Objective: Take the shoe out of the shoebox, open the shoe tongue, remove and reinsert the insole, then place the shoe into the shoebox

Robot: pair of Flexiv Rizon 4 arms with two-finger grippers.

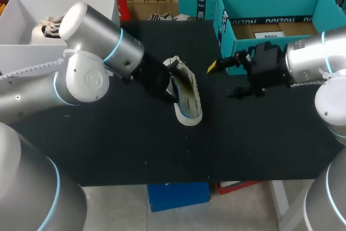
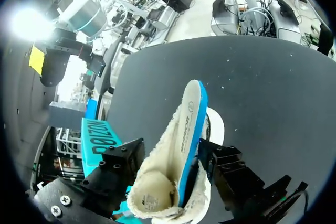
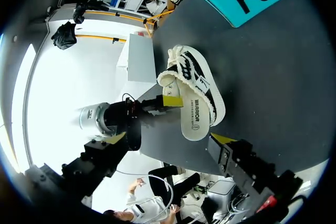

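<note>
Black table (image 1: 135, 144): shoe (image 1: 186, 98) tight in left gripper (image 2: 170, 161), tips half-hidden; right gripper (image 1: 226, 79) spread.

Your table (image 1: 135, 139) is covered in a black cloth, flecked here and there with pale specks. Just right of its middle you have the shoe (image 1: 186, 98) - pale, with a blue edge showing, long axis running 12 to 6 o'clock and the 6 o'clock end down on the cloth. At 2 o'clock the teal shoebox (image 1: 227, 31) stands open at the far edge. At 10 o'clock sits 1 white box (image 1: 92, 4) - whether on the cloth or just off it, you can't tell.
</note>
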